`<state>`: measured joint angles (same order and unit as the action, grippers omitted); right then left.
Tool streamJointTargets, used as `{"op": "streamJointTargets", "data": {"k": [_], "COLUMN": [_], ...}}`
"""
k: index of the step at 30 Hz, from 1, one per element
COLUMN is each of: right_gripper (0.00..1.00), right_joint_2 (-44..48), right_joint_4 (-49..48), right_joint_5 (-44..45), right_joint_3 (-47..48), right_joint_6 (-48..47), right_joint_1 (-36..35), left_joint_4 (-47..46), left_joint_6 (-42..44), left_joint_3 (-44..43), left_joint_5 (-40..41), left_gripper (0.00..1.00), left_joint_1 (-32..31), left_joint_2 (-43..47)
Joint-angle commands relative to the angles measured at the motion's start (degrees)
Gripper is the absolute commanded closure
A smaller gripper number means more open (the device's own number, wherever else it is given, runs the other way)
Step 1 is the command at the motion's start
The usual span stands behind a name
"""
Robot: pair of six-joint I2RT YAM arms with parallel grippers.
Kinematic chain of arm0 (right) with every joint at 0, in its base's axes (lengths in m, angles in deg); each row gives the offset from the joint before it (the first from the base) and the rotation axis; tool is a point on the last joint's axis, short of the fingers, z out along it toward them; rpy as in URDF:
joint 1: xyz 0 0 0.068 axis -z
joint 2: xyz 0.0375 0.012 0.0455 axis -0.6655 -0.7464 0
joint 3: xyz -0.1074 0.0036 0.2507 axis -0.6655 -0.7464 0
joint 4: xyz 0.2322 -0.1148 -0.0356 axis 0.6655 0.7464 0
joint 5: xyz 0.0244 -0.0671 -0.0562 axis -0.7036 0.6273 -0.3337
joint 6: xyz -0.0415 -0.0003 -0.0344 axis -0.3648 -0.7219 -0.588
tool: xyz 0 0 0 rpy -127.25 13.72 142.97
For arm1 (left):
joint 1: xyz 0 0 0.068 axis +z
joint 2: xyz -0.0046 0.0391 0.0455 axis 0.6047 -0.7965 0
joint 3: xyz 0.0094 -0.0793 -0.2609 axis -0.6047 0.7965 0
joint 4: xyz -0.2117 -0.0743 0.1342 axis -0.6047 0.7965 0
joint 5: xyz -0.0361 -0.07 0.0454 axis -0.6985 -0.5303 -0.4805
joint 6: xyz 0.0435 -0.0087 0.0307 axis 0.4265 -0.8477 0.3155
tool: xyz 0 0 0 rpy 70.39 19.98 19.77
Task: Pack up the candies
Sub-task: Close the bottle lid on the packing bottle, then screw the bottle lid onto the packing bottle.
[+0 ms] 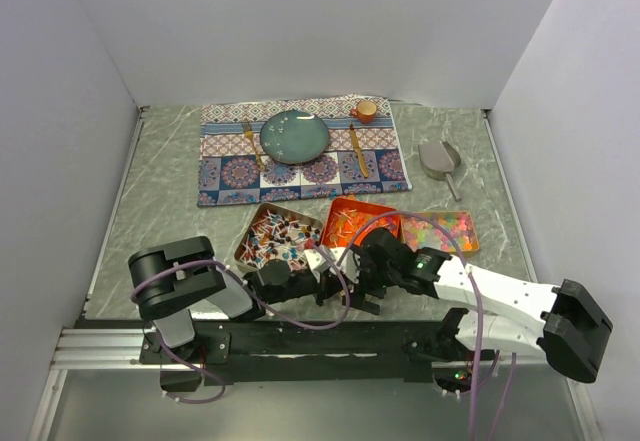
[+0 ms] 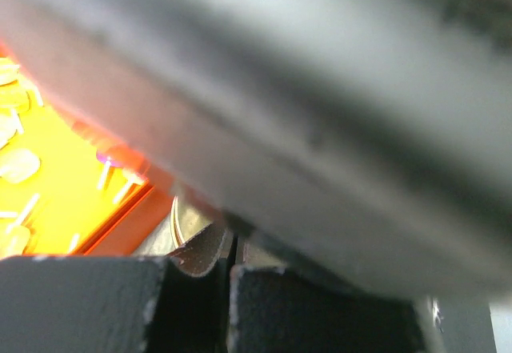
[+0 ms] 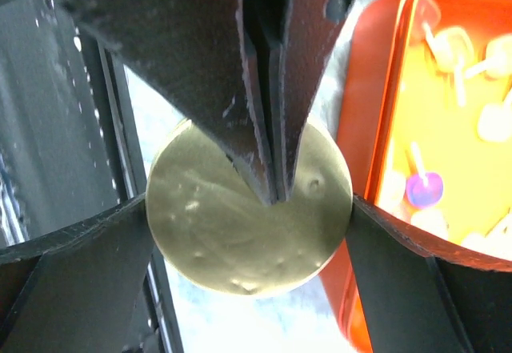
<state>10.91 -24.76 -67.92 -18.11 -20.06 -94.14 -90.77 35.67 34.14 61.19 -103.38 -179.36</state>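
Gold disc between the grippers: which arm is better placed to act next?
Right, likely. The right gripper stands open with a finger on each side of the gold disc, so closing would take it. The left gripper is shut, its tips over the middle of the disc.

- The top view was bright and even, lit from overhead and sharp edge to edge, with just soft shadows under the arms.
- In the left wrist view, a huge grey smear above the left fingers (image 2: 80,305) was hopelessly out of focus.
- Up-left of those fingers the orange tray (image 2: 64,201) glowed overexposed, and the candies (image 2: 18,163) were pale blobs.
- In the right wrist view, the gold disc (image 3: 240,241) between the right fingers (image 3: 72,281) was crisp with a dull sheen, and the floor below it was blown white.
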Motion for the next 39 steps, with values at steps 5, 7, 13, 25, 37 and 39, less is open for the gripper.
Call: {"op": "streamJointTargets", "data": {"k": [5, 7, 13, 25, 37, 39], "right_gripper": [0.00, 0.00, 0.00, 0.00, 0.00, 0.00], "right_joint_2": [6.54, 8.38, 12.08, 14.45, 6.11, 4.18], "right_joint_4": [3.01, 5.91, 9.34, 17.08, 14.45, 14.44], "right_joint_5": [2.01, 1.92, 2.80, 6.48, 9.39, 9.30], "right_joint_3": [2.93, 2.84, 1.35, 10.83, 21.46, 24.44], "right_joint_6": [1.28, 0.49, -0.75, -0.32, -1.81, 1.16], "right_joint_1": [3.21, 3.38, 4.08, 11.03, 17.61, 19.45], "left_joint_4": [7.54, 7.46, 3.51, -7.08, 4.39, -0.35], "left_joint_6": [4.43, 4.52, 6.53, 19.28, 11.72, 11.90], "left_joint_3": [-2.24, -2.50, -1.98, 6.98, 7.95, 9.35], "left_joint_5": [0.87, 0.96, 1.92, 7.55, 3.16, 4.47], "left_gripper": [0.99, 0.99, 0.99, 0.12, 0.03, 0.03], "left_joint_1": [-2.65, -2.73, -2.91, -0.54, -1.94, -2.21], "left_joint_2": [-5.27, -6.33, -7.48, 11.31, 15.92, 11.44]}}
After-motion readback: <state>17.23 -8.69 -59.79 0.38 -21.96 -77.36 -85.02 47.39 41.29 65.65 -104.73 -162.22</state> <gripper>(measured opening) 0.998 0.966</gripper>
